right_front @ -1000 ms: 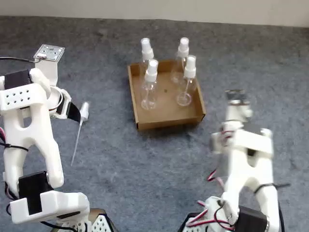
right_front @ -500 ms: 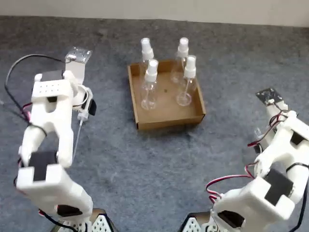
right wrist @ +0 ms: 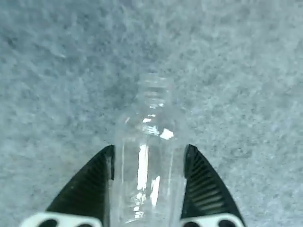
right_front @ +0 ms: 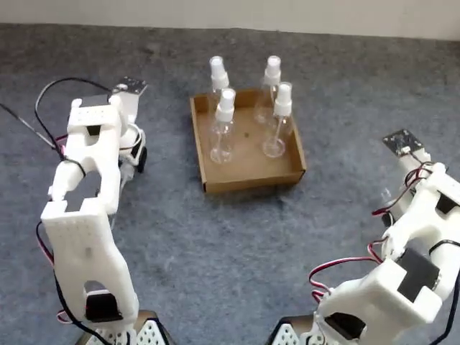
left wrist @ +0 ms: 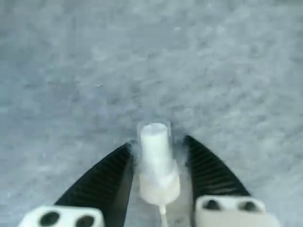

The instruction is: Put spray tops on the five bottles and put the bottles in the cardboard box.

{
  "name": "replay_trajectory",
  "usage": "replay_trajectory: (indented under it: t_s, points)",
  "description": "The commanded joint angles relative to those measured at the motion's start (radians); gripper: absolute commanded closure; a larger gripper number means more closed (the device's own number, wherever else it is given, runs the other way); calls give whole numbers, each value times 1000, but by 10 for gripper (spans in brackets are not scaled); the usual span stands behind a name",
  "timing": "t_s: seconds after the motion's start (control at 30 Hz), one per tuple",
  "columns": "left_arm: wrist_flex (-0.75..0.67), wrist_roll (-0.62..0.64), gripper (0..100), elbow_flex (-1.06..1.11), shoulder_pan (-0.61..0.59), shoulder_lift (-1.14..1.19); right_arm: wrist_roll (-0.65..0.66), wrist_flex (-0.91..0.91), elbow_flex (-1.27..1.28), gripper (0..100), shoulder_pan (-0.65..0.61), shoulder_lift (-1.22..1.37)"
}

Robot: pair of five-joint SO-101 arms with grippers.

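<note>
A white spray top (left wrist: 156, 161) lies on the grey carpet between the black fingers of my left gripper (left wrist: 158, 142), which stands open with a narrow gap on each side. In the high view this gripper (right_front: 133, 159) is left of the cardboard box (right_front: 248, 183). A clear capless bottle (right wrist: 151, 118) lies on the carpet with its neck pointing away, and my right gripper (right wrist: 149, 151) is shut on its body. The right arm (right_front: 424, 208) is at the table's right edge. Several bottles with spray tops (right_front: 223, 129) stand upright in the box.
Grey carpet covers the whole table. A black cable (right_front: 50, 90) loops behind the left arm. Open carpet lies between the box and the two arm bases at the front.
The left arm swung toward the box and came down over the spray top, which now sits between its fingers. The right arm swung out to the right, then held still.
</note>
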Motion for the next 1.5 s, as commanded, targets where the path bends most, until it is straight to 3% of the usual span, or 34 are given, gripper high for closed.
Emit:
replay_trajectory:
  t_s: [0.0, 0.27, 0.4, 0.57, 0.73, 0.87, 1.13, 1.3, 1.47]
  points:
    - [71, -14, 957, -39, 15, 1, -11, -5, -16, 995, 13, 8]
    - [282, 38, 997, -64, 97, -205, -284, 108, -25, 991, -10, 7]
    - [295, 98, 997, 56, 191, -384, -399, 122, -25, 986, -58, 8]
    - [129, 121, 997, 363, 291, -584, -453, 128, -25, 865, -87, 7]
    - [8, 144, 994, 579, 286, -717, -457, 130, -27, 780, -91, 7]
    - [-49, 146, 993, 673, 288, -768, -534, 134, -85, 755, -136, 8]
    - [-112, 146, 993, 731, 288, -771, -535, 280, -260, 754, -186, 16]
    - [-114, 146, 993, 733, 289, -771, -377, 372, -272, 754, -166, 16]
    - [-114, 146, 993, 733, 289, -771, -328, 378, -269, 754, -139, 16]
